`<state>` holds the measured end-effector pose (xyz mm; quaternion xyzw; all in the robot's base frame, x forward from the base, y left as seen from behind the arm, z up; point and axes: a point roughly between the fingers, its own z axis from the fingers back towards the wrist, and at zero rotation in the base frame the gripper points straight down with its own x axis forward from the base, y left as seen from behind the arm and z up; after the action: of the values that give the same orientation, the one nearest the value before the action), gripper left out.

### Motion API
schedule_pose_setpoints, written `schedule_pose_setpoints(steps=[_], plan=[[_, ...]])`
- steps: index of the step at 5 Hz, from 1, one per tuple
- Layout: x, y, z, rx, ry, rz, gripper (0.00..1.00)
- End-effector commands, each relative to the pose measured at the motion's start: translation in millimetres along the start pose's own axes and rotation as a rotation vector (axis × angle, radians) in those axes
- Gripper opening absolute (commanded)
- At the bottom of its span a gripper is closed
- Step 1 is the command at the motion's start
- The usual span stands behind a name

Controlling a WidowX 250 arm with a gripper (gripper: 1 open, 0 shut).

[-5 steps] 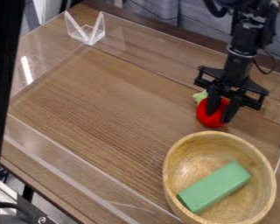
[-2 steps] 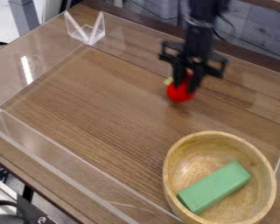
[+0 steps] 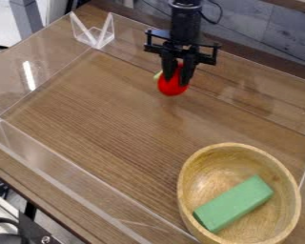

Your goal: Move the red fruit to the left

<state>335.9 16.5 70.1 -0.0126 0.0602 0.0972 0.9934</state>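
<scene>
- The wood table (image 3: 91, 133) lies under it all.
- The hand (image 3: 181, 63) is shut on the red fruit (image 3: 174, 84), up near the far side of the table.
- The fruit is round, so a loose pinch could let it slip out and roll.
- If the hand goes too far left, it could bump the clear rack (image 3: 94, 31).
- The bowl (image 3: 200, 172), with the green block (image 3: 233, 203) in it, is well apart on the near right, not in the way.
</scene>
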Motion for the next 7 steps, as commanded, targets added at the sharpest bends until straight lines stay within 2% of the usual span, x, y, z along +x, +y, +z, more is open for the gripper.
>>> schedule_pose_setpoints(steps=[1,3,5,7], plan=[[9.5,-7.0,34.4,-0.018,-0.099,0.019,0.0],[7.6,3.8,50.0,-0.024,-0.104,0.032,0.0],[18.9,-1.5,65.4,-0.028,-0.111,0.055,0.0],[9.1,-2.9,54.8,-0.033,-0.113,0.118,0.0]])
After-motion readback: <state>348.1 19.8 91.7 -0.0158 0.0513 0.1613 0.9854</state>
